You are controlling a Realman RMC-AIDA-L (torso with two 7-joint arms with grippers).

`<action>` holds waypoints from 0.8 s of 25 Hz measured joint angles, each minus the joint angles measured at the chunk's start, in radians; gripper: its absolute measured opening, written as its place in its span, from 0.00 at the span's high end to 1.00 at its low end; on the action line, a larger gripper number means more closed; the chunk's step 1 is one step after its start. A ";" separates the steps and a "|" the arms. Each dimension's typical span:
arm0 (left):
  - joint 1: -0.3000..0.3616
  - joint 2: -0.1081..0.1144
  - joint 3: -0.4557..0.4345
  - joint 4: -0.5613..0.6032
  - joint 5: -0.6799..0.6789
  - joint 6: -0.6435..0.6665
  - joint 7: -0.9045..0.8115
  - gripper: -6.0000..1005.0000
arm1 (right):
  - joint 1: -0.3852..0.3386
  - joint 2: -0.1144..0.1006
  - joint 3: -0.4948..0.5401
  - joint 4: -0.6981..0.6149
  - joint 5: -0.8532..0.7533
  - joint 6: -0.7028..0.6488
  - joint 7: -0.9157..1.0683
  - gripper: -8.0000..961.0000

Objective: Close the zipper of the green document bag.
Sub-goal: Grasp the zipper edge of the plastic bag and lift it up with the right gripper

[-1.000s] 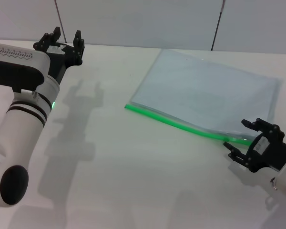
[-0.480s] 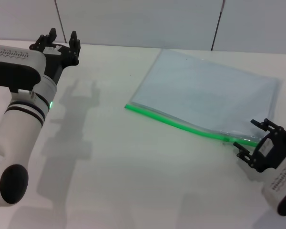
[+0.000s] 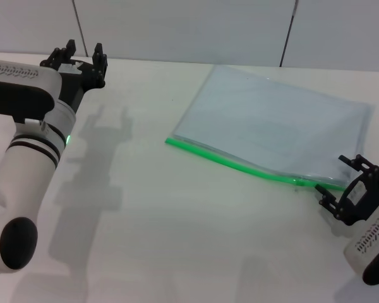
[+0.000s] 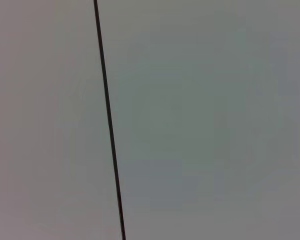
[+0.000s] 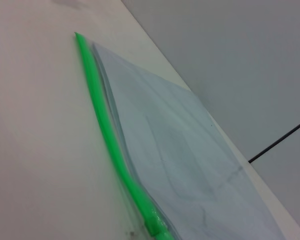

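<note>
The green document bag [image 3: 275, 123] lies flat on the white table, right of centre, a translucent pale blue pouch. Its zipper [image 3: 240, 165] runs as a bright green strip along the near long edge. My right gripper [image 3: 348, 187] stands open at the zipper's right end, with the strip's end lying between its fingers. The right wrist view shows the zipper [image 5: 110, 135] running away along the bag [image 5: 190, 150], with a thicker green bit [image 5: 157, 226] closest to the camera. At the far left my left gripper [image 3: 82, 55] is held up, open and holding nothing.
The white table [image 3: 177, 227] stretches bare in front of the bag. A grey panelled wall [image 3: 189, 25] with dark seams stands behind it. The left wrist view shows only that wall [image 4: 200, 120] and one seam [image 4: 109, 125].
My right gripper has slid to the right, from over the zipper's last stretch to its very end by the bag's corner. The left gripper shifted slightly left.
</note>
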 joint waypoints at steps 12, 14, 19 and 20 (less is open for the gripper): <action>0.004 0.004 0.000 0.001 -0.011 -0.001 -0.001 0.49 | -0.019 0.001 0.004 0.009 0.000 -0.031 -0.019 0.27; 0.005 0.005 -0.001 0.002 -0.011 -0.001 -0.001 0.49 | -0.022 0.008 0.014 0.011 0.000 -0.028 -0.034 0.27; 0.005 0.005 -0.002 0.002 -0.023 -0.001 0.001 0.49 | -0.033 0.064 0.085 0.029 -0.001 -0.025 -0.127 0.28; 0.005 0.005 -0.002 0.002 -0.028 -0.001 0.002 0.49 | -0.038 0.078 0.101 0.031 -0.001 -0.024 -0.153 0.28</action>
